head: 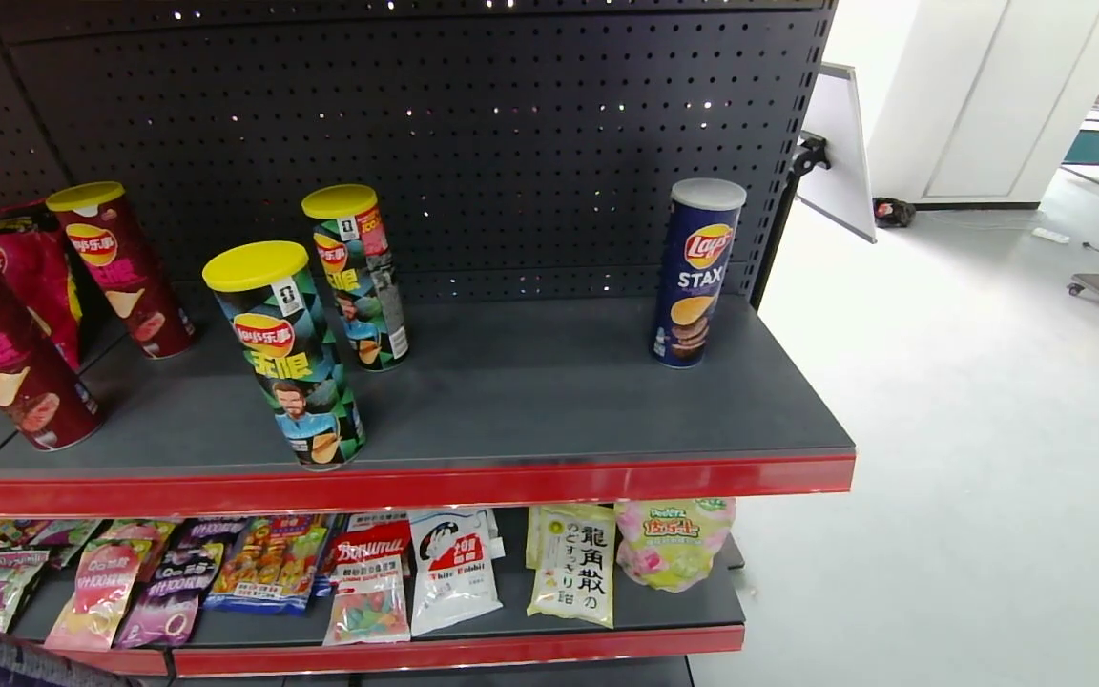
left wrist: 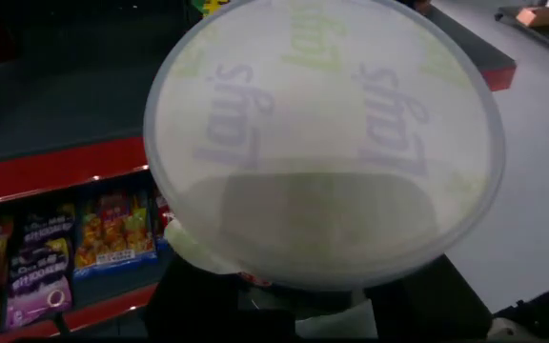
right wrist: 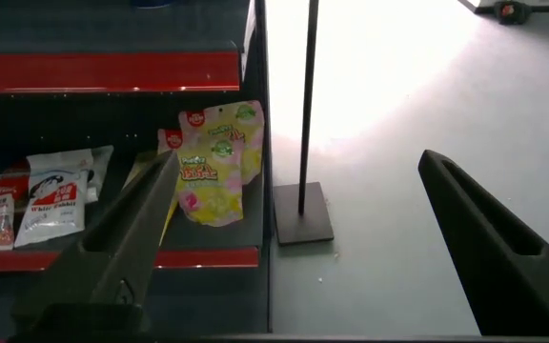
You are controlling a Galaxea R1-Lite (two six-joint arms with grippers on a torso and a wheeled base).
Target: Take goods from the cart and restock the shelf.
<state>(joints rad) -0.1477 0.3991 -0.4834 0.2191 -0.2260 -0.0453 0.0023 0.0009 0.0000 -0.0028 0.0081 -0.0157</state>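
Left pincer (left wrist: 303, 303) clenched on can (left wrist: 322, 143), not yet shelved; right pincer (right wrist: 298, 162) released, empty. Shelf (head: 530, 410) carries five cans (head: 287, 353); wide gap left to fill.

Strong light floods the pale floor (head: 988, 429) beyond the right end of the shelf (head: 559, 401), while the back panel (head: 464, 143) stays dark, with pinpoints of light shining through its holes. The shelf top is evenly lit with soft shadows, and its red front edge (head: 511, 482) carries a dull sheen. The 2 red cans (head: 6, 343) at the left end lean outward from lens distortion. The chip can (left wrist: 322, 143), close to the left wrist camera, is blurred, its translucent lid glowing. Floor glare whites out behind the right gripper (right wrist: 295, 162), whose jaws read as dark silhouettes.
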